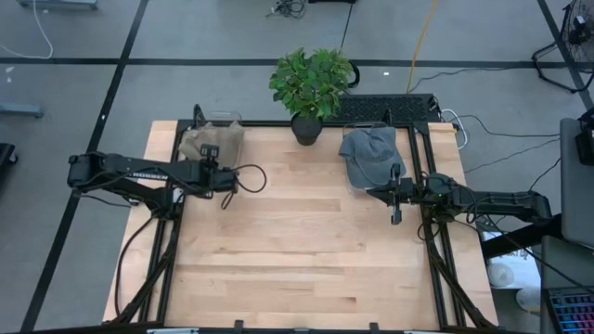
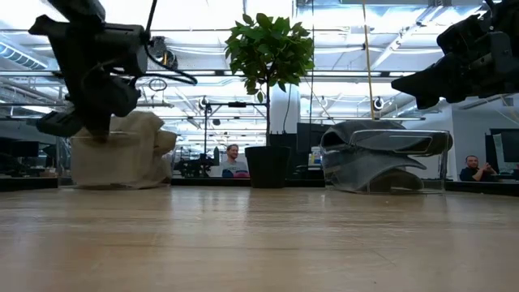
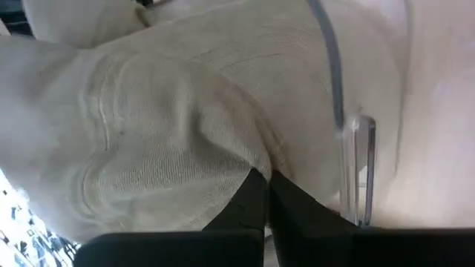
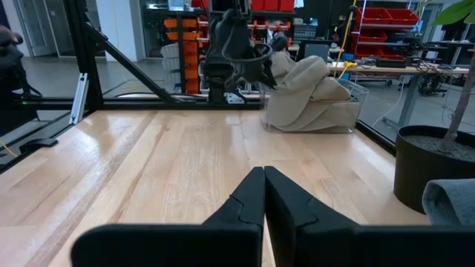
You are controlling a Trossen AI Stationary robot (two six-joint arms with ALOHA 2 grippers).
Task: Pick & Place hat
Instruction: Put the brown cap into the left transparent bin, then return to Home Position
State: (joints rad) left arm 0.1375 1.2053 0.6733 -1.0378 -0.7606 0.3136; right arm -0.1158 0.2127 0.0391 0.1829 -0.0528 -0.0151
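A beige hat (image 1: 212, 139) lies crumpled in a clear bin (image 2: 77, 174) at the table's far left. My left gripper (image 3: 267, 178) slants down onto it from the near side and is shut on its cloth; in the low view it (image 2: 97, 134) stands over the hat's top. A grey hat (image 1: 369, 153) rests in a second clear bin (image 2: 442, 158) at the far right. My right gripper (image 4: 264, 172) hovers shut and level just in front of that bin, pointing toward the table's left, holding nothing. My left gripper pinches a raised fold of the beige hat's cloth (image 3: 249, 159) between its two fingertips. The fingers slant down from above, pointing toward the table's far edge. The hat sits slack in its bin below them.
A potted plant (image 1: 308, 88) stands at the far edge between the two bins. Black frame rails (image 1: 429, 232) run along the table's left and right sides. The wooden top (image 1: 297, 250) lies bare in the middle and toward the near edge.
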